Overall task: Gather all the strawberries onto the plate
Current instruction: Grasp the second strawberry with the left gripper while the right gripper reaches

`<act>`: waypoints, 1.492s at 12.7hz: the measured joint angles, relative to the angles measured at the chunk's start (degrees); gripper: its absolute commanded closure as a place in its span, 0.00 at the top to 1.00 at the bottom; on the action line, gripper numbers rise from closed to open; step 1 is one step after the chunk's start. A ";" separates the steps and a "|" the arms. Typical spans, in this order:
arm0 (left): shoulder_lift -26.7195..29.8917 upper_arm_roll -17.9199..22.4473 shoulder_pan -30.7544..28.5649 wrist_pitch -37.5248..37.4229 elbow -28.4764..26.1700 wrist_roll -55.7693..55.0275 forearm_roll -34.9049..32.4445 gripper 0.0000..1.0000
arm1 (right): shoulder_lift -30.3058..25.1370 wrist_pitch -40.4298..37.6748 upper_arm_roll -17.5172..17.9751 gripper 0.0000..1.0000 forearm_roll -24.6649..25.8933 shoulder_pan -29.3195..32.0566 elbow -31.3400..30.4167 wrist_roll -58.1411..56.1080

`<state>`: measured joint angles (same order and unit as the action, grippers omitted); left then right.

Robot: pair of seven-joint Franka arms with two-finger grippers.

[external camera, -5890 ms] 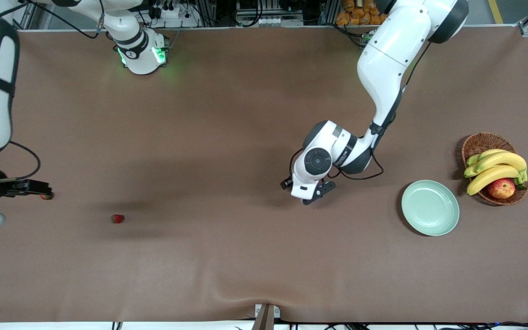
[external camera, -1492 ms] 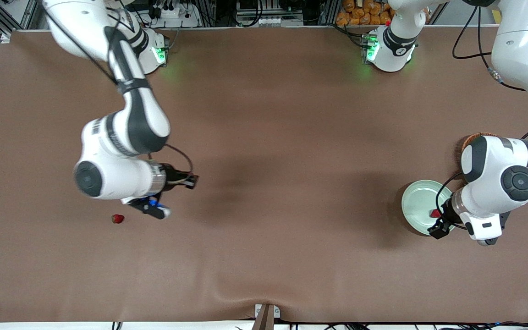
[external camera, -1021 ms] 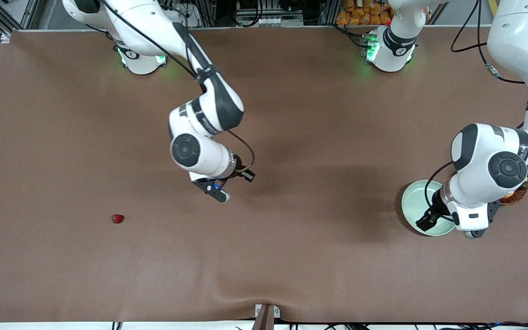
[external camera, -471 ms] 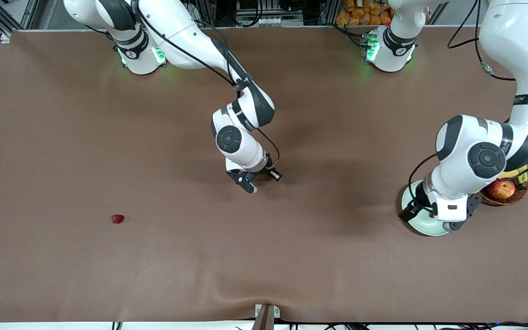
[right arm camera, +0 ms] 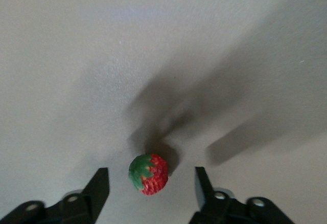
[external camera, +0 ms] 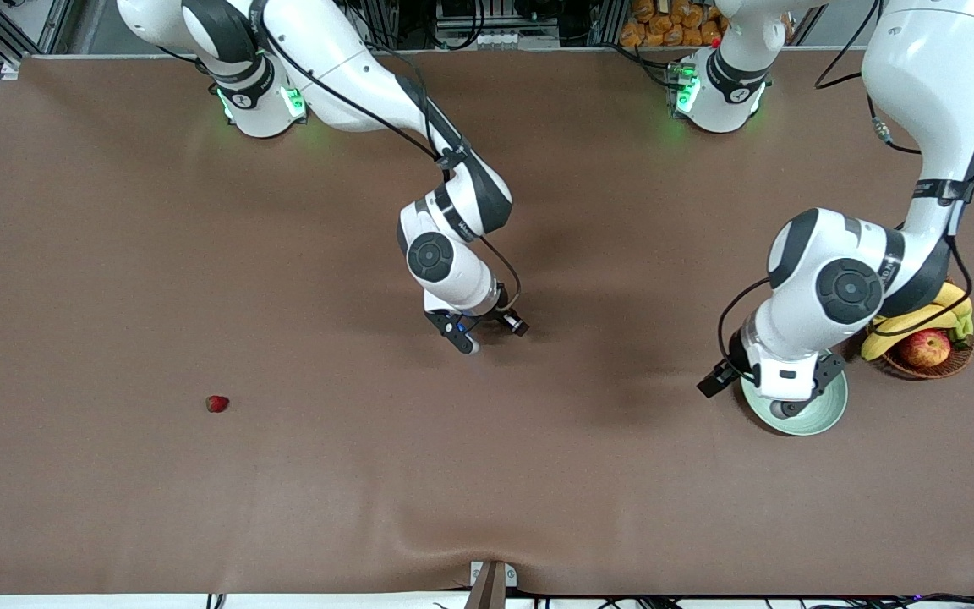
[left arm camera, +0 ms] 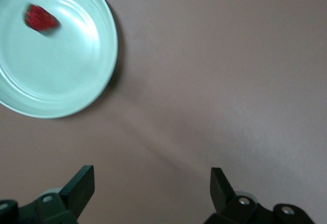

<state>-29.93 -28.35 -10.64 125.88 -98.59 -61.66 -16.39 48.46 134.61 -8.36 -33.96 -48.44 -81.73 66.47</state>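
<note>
- No readable writing anywhere that I can make out; the arm links carry small dark markings, way too tiny to read.
- Surface is a brown table cover (external camera: 284,507) with a soft ripple along the edge nearest the front camera. Along the top edge there's metal framing, cables and a heap of orange stuff, can't tell what.
- Both bases glow green at the collar.
- Right gripper (right arm camera: 148,185) is over the middle of the table, fingers spread apart, not grasping anything. A strawberry (right arm camera: 148,173) with its green cap sits between the fingertips in the right wrist view, clear of both, with a shadow on the cloth right beside it. Can't tell if it's resting on the cloth or just above it.
- Left gripper (left arm camera: 152,188) is released wide and empty, over the edge of the plate (external camera: 825,414) on the side toward the table's middle.
- The mint-green plate has one strawberry (left arm camera: 40,18) lying in it, near the middle.
- Another strawberry (external camera: 216,403) lies alone on the cloth toward the right arm's end, well apart from both grippers.
- Wicker basket (external camera: 952,362) just beside the plate, holding bananas (external camera: 918,317) and an apple (external camera: 924,347).
</note>
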 measured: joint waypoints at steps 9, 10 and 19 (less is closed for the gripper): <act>-9.43 0.06 20.30 0.99 7.10 0.42 -0.15 1.00 | -14.46 -24.97 3.33 1.00 8.77 21.18 3.46 -12.44; -10.64 1.06 24.35 0.99 8.55 0.37 -0.23 1.00 | -14.75 -26.73 4.17 1.00 9.44 24.57 3.44 -16.80; -18.06 8.43 37.85 1.15 14.92 10.15 -0.87 1.00 | -10.44 -22.24 3.32 1.00 26.62 41.23 2.02 -59.63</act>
<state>-47.99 -19.92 27.21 127.03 -83.67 -51.51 -17.26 38.02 112.37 -5.04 -7.33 -7.21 -79.72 6.85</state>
